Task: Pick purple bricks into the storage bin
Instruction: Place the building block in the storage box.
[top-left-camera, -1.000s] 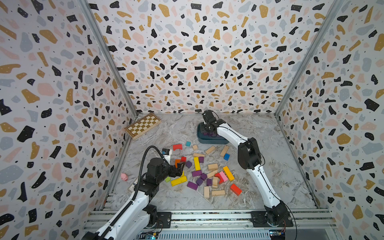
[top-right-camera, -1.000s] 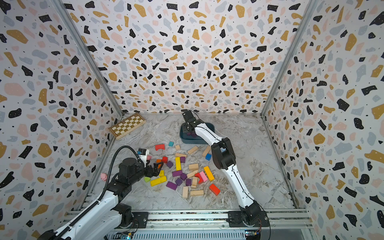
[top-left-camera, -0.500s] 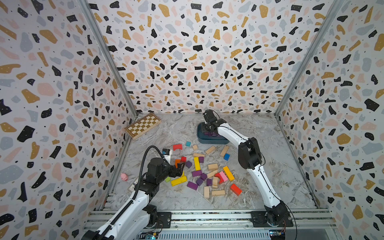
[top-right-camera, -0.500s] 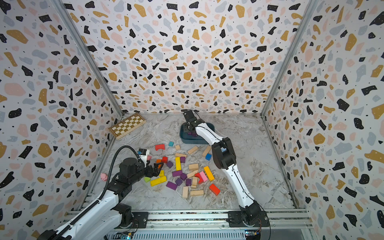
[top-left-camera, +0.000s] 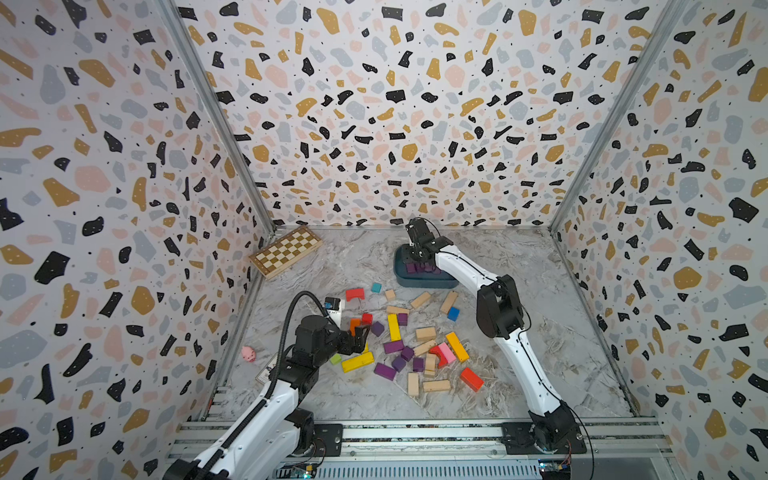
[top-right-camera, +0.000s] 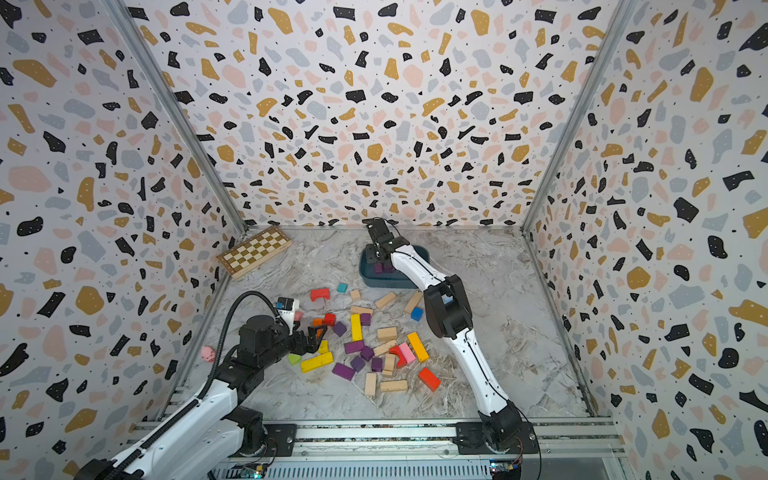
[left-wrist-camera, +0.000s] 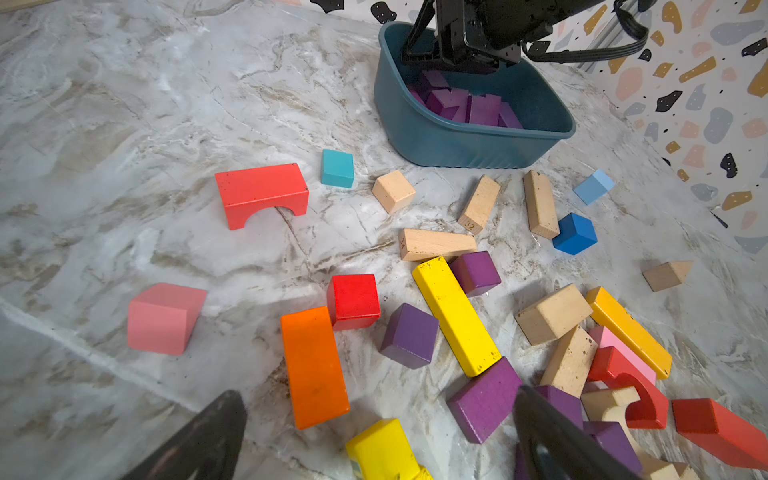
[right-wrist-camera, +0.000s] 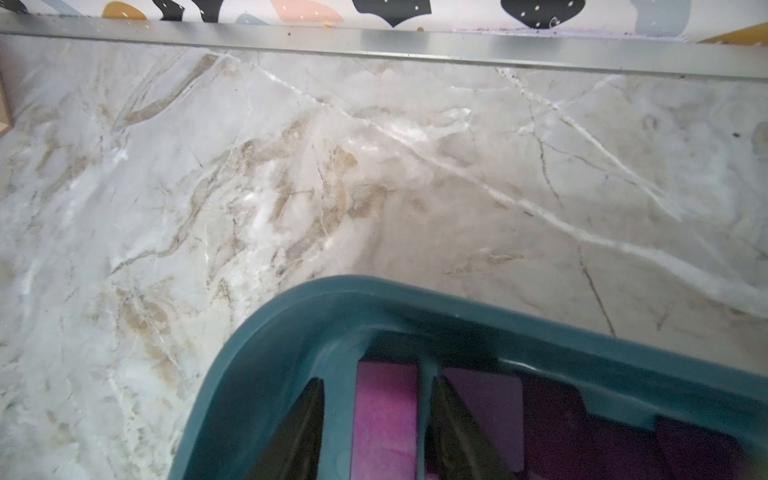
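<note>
Bricks (left-wrist-camera: 478, 110) in bin (left-wrist-camera: 449, 141), blocks (left-wrist-camera: 455, 316) before it — chessboard (top-left-camera: 286, 251) left.

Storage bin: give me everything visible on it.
The storage bin is a dark teal tub, plastic-looking, rectangular with rounded corners, a rolled rim and faintly ribbed walls. It stands upright at the far side of the marble-patterned table. Several purple bricks lie inside. The right end effector reaches into it, jaws apart on either side of one brick; contact with the bin cannot be told.

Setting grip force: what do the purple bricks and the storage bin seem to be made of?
Purple bricks: likely painted wood, matte; same shapes as bare wooden blocks nearby. Storage bin: looks moulded plastic, slight sheen, ribbed wall, rounded rim.
</note>
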